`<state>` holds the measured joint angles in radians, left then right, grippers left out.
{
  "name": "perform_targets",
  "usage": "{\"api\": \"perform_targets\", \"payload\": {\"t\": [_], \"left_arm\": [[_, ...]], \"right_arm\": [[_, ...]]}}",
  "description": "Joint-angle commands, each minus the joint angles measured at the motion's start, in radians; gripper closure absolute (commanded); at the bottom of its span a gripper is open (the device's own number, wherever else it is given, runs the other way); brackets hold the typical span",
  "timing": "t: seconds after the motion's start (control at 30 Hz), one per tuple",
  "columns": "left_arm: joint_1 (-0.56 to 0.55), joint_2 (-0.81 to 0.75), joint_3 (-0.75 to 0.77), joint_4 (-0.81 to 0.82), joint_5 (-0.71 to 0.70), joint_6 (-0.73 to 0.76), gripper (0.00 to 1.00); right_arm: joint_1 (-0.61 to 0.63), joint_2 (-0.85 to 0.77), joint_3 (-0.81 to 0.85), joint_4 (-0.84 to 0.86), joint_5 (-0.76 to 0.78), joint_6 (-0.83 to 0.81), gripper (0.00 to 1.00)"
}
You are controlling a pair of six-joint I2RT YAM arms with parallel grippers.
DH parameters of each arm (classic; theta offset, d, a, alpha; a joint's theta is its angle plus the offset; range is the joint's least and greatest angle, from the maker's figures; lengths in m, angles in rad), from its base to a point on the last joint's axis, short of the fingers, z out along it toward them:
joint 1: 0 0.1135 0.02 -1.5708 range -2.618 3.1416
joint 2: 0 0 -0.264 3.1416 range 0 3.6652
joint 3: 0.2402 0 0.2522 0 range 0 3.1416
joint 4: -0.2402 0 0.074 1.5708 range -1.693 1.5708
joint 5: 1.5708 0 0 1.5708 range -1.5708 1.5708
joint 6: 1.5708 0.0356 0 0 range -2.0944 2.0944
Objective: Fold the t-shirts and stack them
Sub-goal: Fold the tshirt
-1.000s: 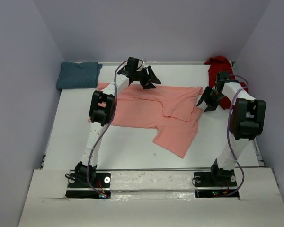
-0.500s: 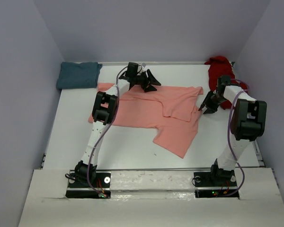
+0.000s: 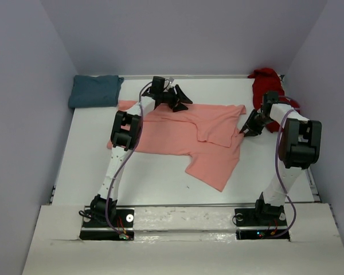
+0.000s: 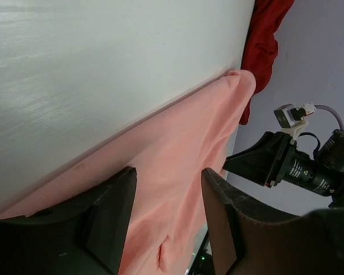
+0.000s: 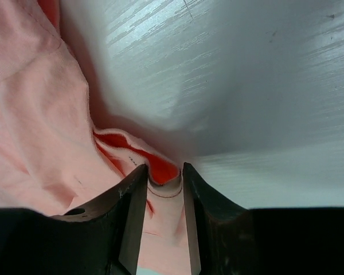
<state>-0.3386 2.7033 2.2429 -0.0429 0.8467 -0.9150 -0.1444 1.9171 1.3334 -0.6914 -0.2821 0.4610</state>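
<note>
The salmon-pink t-shirt [image 3: 183, 134] lies spread across the middle of the table, with one part folded over. The teal t-shirt [image 3: 94, 90] lies folded at the back left corner. The dark red t-shirt [image 3: 266, 86] is crumpled at the back right. My left gripper [image 3: 180, 98] is open and empty, just above the pink shirt's far edge [image 4: 178, 137]; its jaws [image 4: 169, 175] stand wide apart. My right gripper [image 3: 243, 130] is at the pink shirt's right edge, with the hem bunched between its nearly closed jaws [image 5: 164, 172].
Purple walls close in the table on the left, back and right. The dark red shirt [image 4: 264, 40] lies close behind my right arm [image 4: 298, 166]. The white table [image 3: 155, 177] shows in front of the pink shirt.
My right gripper has dipped slightly at the pink shirt's right edge and its jaws have narrowed from part open onto the hem. My left gripper has moved down a little.
</note>
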Motion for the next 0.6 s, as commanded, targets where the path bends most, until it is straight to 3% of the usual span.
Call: {"api": "perform_targets", "payload": {"t": [0.0, 0.07, 0.17, 0.57], "left_arm": [[0.012, -0.022, 0.024, -0.139, -0.059, 0.077, 0.37], [0.013, -0.02, 0.026, -0.172, -0.078, 0.096, 0.37], [0.019, -0.019, 0.023, -0.221, -0.107, 0.114, 0.37], [0.101, -0.007, 0.055, -0.261, -0.182, 0.119, 0.37]], "right_arm": [[-0.006, -0.006, 0.024, 0.03, -0.006, 0.007, 0.67], [-0.006, -0.001, 0.024, 0.03, -0.005, 0.005, 0.85], [-0.006, 0.002, 0.016, 0.029, -0.006, 0.008, 0.98], [-0.006, -0.035, -0.02, -0.02, 0.073, -0.005, 1.0]]}}
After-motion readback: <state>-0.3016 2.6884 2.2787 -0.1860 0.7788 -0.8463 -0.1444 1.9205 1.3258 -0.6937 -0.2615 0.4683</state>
